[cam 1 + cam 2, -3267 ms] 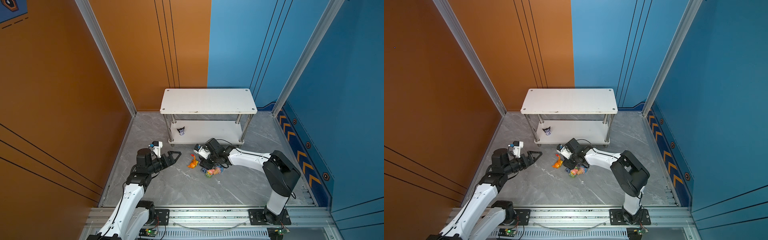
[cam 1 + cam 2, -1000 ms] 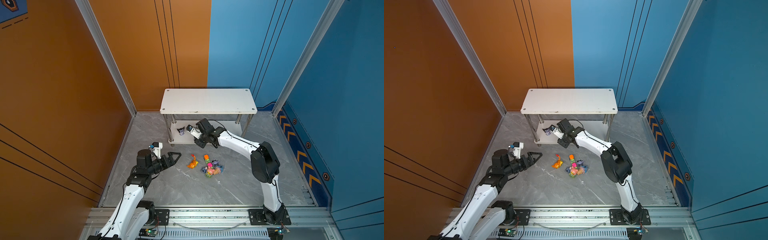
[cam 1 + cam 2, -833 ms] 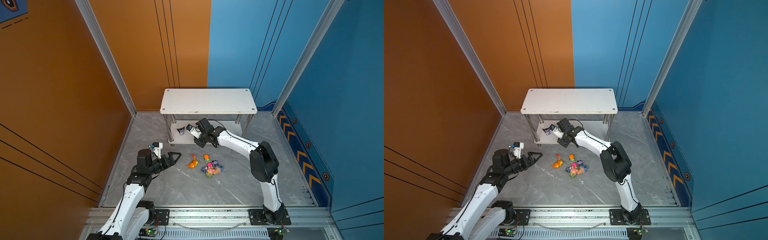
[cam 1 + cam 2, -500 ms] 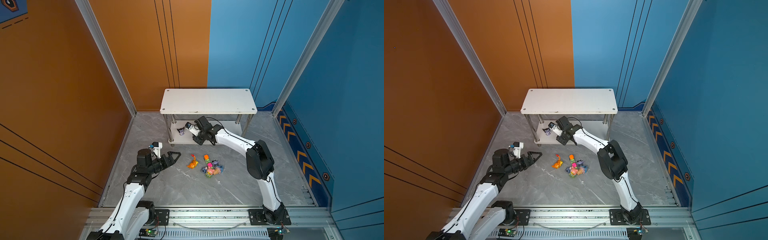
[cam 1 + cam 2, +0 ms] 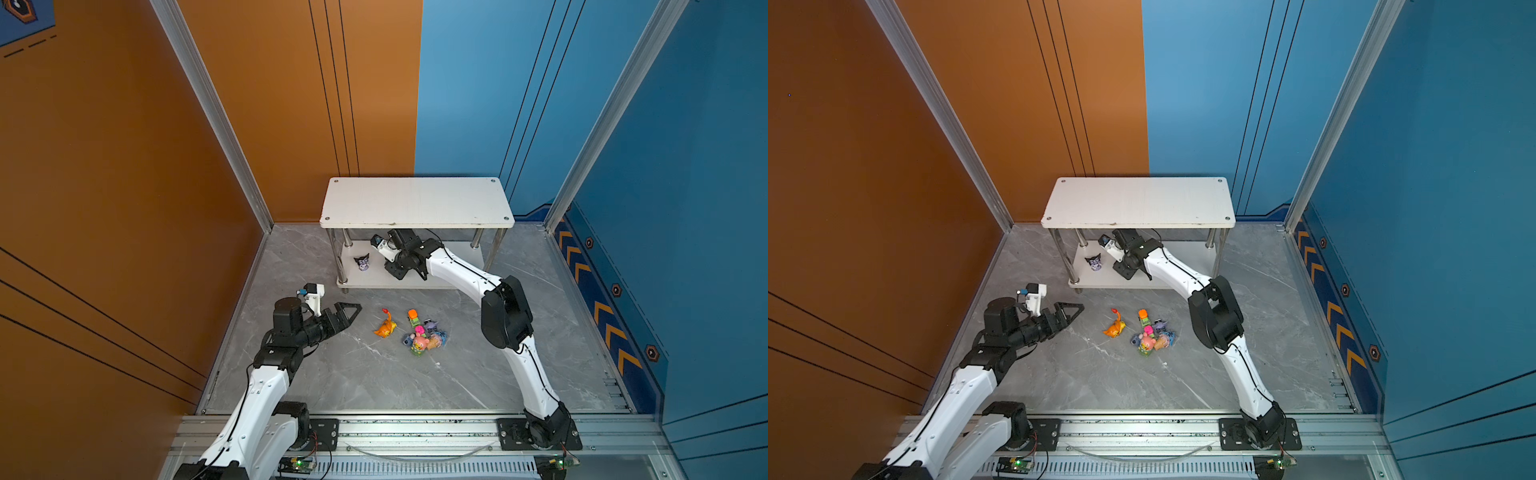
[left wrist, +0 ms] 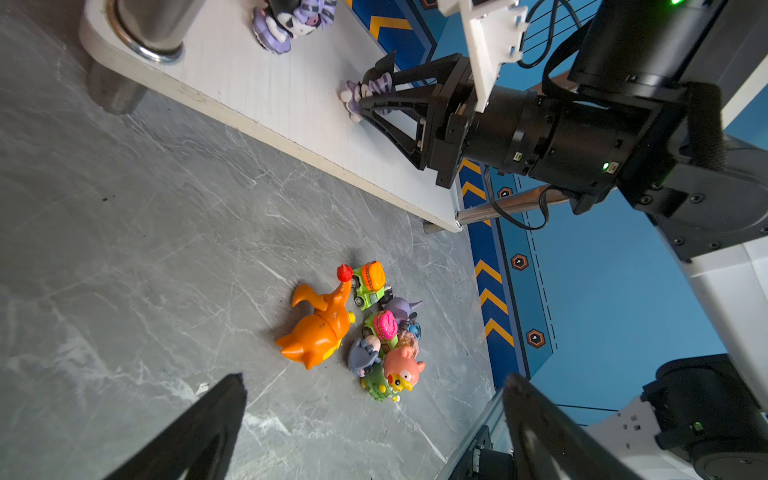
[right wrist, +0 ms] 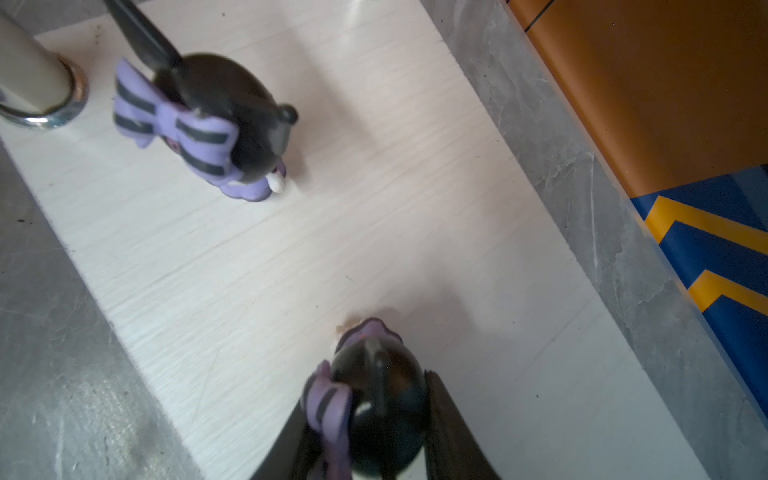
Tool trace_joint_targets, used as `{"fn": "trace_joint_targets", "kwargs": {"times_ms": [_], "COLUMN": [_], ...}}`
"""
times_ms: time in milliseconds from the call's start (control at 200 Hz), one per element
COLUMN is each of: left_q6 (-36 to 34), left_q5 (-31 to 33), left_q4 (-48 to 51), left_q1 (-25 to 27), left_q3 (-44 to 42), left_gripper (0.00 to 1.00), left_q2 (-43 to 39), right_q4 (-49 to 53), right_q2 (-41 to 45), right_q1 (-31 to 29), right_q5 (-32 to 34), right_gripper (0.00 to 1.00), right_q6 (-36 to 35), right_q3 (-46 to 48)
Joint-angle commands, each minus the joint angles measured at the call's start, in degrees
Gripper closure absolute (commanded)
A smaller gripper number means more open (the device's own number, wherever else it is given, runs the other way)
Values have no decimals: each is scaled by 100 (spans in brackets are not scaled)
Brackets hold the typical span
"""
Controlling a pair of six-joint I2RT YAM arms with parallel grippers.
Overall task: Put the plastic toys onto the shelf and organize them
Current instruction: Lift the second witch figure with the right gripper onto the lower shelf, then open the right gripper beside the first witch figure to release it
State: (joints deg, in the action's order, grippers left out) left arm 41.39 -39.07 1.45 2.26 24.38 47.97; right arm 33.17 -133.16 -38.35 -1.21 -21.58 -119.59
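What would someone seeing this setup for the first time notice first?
Probably the right fingers, which reach into the shelf under its top board, clamped on a black-purple head over the lower board. A second head stands there near the front left post. Next comes the bright heap of toys on the grey floor in front of the shelf, with the left fingers wide open beside it.

The shelf's lower board (image 5: 361, 279) bears one black-purple eared head (image 5: 362, 262), with a second held over it; the grey floor (image 5: 332, 374) holds clustered toys (image 5: 419, 334).
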Motion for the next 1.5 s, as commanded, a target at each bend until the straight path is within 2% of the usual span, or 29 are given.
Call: {"fn": "trace_joint_targets", "kwargs": {"times_ms": [0, 400, 711, 1116, 1311, 1492], "left_q6": [-96, -92, -80, -96, -91, -94], "left_q5": [-93, -92, -75, -67, -67, -71], "left_q4": [-76, -67, -45, -32, -33, -45], "left_q1": [-59, -65, -68, -68, -68, -76], "left_q3": [-34, -31, -38, -34, -31, -34], "left_gripper": [2, 2, 2, 2, 2, 2], "left_q2": [-42, -68, -112, -116, -110, -116], "right_q4": [304, 391, 471, 468, 67, -126], "right_q2": [-104, -358, -522, -383, 12, 388], "right_q1": [-15, 11, 20, 2, 29, 77], "right_q5": [-146, -465, -368, -228, -276, -324], "right_gripper": [66, 63, 60, 41, 33, 30], "right_q6": [-187, -394, -438, -454, -352, -249], "right_q3": [-281, -624, -846, -757, -171, 335]}}
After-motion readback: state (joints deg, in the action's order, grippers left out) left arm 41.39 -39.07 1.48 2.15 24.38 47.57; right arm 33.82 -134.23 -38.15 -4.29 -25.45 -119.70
